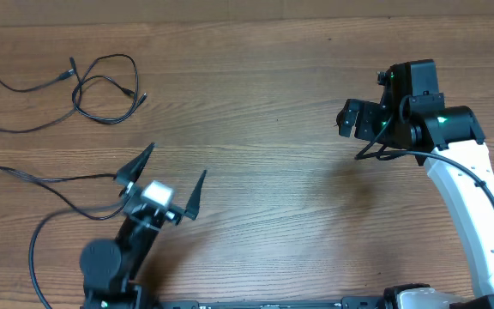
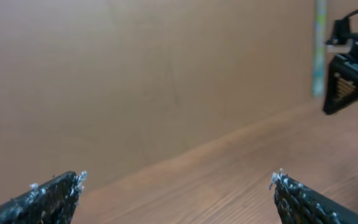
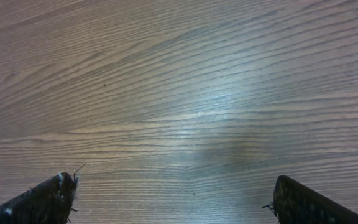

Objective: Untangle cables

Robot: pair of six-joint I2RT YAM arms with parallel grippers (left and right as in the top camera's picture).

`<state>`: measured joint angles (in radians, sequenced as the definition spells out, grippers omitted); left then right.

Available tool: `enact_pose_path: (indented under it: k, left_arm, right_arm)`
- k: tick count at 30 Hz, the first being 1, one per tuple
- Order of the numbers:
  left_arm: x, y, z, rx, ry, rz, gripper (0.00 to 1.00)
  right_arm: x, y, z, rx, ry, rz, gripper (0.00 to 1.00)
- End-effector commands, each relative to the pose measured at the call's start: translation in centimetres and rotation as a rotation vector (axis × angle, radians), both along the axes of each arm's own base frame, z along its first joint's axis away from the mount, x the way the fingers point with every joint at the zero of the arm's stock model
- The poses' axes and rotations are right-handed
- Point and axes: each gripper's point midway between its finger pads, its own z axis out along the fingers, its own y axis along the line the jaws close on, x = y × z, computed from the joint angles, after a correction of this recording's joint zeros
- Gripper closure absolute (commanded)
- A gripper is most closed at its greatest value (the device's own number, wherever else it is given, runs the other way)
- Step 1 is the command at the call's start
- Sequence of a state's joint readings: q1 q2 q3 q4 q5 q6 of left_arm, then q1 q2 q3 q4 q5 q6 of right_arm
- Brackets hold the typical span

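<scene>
The cables lie as loose thin black strands at the table's left in the overhead view. One cable point(image 1: 101, 86) forms an open loop near the far left corner. A second strand point(image 1: 33, 178) runs from the left edge towards my left gripper point(image 1: 172, 176). That gripper stands open just right of the strand's end, with nothing between its fingers point(image 2: 55, 196). My right gripper point(image 1: 356, 118) hangs open over bare wood at the far right, well away from the cables. Neither wrist view shows a cable, and the right wrist view's fingers point(image 3: 42, 202) are wide apart.
The wooden table point(image 1: 264, 172) spans the whole overhead view. Behind it stands a brown wall point(image 2: 135, 81), seen from the left wrist. The right arm point(image 2: 353, 62) shows at that view's upper right. A thicker black cable point(image 1: 33, 249) curves beside the left arm's base.
</scene>
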<state>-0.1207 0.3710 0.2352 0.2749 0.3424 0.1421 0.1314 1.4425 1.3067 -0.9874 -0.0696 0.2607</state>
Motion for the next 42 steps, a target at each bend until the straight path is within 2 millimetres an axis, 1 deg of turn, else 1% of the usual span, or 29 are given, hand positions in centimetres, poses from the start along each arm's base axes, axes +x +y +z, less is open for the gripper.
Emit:
enact_pose_path:
  k: [1,4,6,12,15,18,20,21,42]
  left_arm:
    - [-0.8,1.3,-1.9,-0.051,-0.041,0.034,0.0]
    - [-1.1,2.2,-3.4,-0.064,-0.067,0.082,0.0]
    - [-0.9,3.2,-4.5,-0.09,-0.024,0.136,0.0]
    - [-0.7,6.3,-5.8,-0.135,0.025,0.316,0.0]
    - [-0.5,7.2,-6.8,-0.134,0.066,0.368,0.0]
    - [-0.3,7.5,-9.1,-0.113,0.157,0.388,0.0]
    - [-0.4,7.6,-11.5,-0.092,0.251,0.4,0.0]
    - [-0.4,7.7,-11.2,-0.096,0.241,0.402,0.0]
    - [-0.4,7.6,-11.2,-0.096,0.242,0.4,0.0]
  right_arm:
    - [0.4,-0.3,1.7,-0.007,-0.052,-0.008,0.0]
    - [0.4,-0.3,1.7,-0.007,-0.052,-0.007,0.0]
    - [0.4,-0.3,1.7,-0.007,-0.052,-0.008,0.0]
    - [0.4,-0.3,1.7,-0.007,-0.052,-0.008,0.0]
    - [0.4,-0.3,1.7,-0.007,-0.052,-0.008,0.0]
    - [0.4,-0.3,1.7,-0.007,-0.052,-0.008,0.0]
    - [0.4,-0.3,1.7,-0.007,-0.052,-0.008,0.0]
    - [0.4,-0.3,1.7,-0.007,-0.052,-0.008,0.0]
    - [0.4,-0.3,1.7,-0.007,-0.052,-0.008,0.0]
